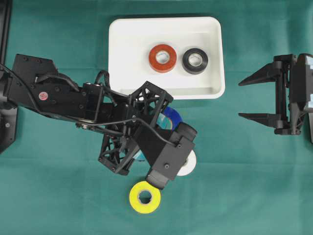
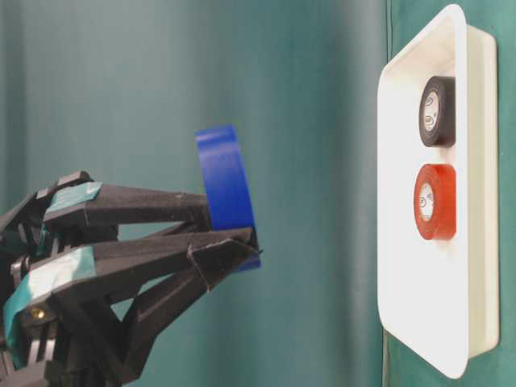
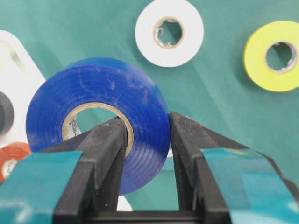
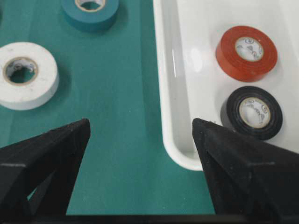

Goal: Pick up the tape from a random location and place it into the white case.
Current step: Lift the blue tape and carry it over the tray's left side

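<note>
My left gripper [image 3: 148,123] is shut on a blue tape [image 3: 93,107]. One finger sits inside the core and the other against the outer wall. In the table-level view the blue tape [image 2: 226,185] is lifted off the green cloth, short of the white case [image 2: 403,266]. From overhead the roll [image 1: 172,117] peeks out beside my left gripper [image 1: 164,113], just below the near rim of the white case [image 1: 132,49]. A red roll [image 1: 163,58] and a black roll [image 1: 195,60] lie flat in the case. My right gripper [image 1: 239,100] stands open and holds nothing.
A yellow roll [image 1: 145,197] lies on the cloth near the front. A white roll [image 1: 190,164] and a teal roll [image 1: 138,155] are partly hidden under my left arm. The right wrist view shows the case corner [image 4: 177,70], the white roll [image 4: 23,74] and the teal roll [image 4: 90,11].
</note>
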Controlling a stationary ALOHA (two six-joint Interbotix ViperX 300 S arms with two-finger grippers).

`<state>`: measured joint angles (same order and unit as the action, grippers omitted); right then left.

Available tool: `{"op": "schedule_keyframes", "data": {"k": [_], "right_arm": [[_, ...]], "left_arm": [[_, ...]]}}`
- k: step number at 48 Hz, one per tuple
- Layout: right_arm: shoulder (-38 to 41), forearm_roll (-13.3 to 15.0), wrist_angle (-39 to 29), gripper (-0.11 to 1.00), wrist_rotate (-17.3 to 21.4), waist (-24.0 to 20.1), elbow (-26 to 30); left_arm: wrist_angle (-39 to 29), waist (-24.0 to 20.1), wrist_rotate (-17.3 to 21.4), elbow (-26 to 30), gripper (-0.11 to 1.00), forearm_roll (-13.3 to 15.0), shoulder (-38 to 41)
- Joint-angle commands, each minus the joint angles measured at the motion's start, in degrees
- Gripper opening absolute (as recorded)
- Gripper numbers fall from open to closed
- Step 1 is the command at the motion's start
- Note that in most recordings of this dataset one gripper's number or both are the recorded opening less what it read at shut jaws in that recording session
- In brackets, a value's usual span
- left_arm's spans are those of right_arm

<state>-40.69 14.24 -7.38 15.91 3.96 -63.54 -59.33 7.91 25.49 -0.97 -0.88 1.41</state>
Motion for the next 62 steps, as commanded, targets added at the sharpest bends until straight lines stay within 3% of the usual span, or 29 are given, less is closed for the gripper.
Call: {"op": "schedule_keyframes", "data": {"k": [1,26,44,50,62], "right_arm": [[0.00,0.09,0.53,0.88,-0.09,0.00,1.49],[0.00,0.18,0.53,0.88,-0.09,0.00,1.49],[0.00,0.18,0.44,0.88,-0.09,0.00,1.41],[0.00,0.35,0.44,0.88,-0.18,0.00,1.49],[0.00,1.05,0.26,0.88,-0.18,0.00,1.41]], "left_arm": [[-0.18,0.26,-0.35,-0.09,0.22,-0.09,-2.81],[0.18,2.02,-9.05,-12.74,0.22,-0.09,-10.99],[0.88,1.58,-10.55,-13.54,0.22,-0.18,-11.34],[1.85,-0.18,-10.55,-13.45,0.22,-0.09,-11.07],[2.11,-7.82,-10.55,-12.57,0.22,-0.18,-9.32]]}}
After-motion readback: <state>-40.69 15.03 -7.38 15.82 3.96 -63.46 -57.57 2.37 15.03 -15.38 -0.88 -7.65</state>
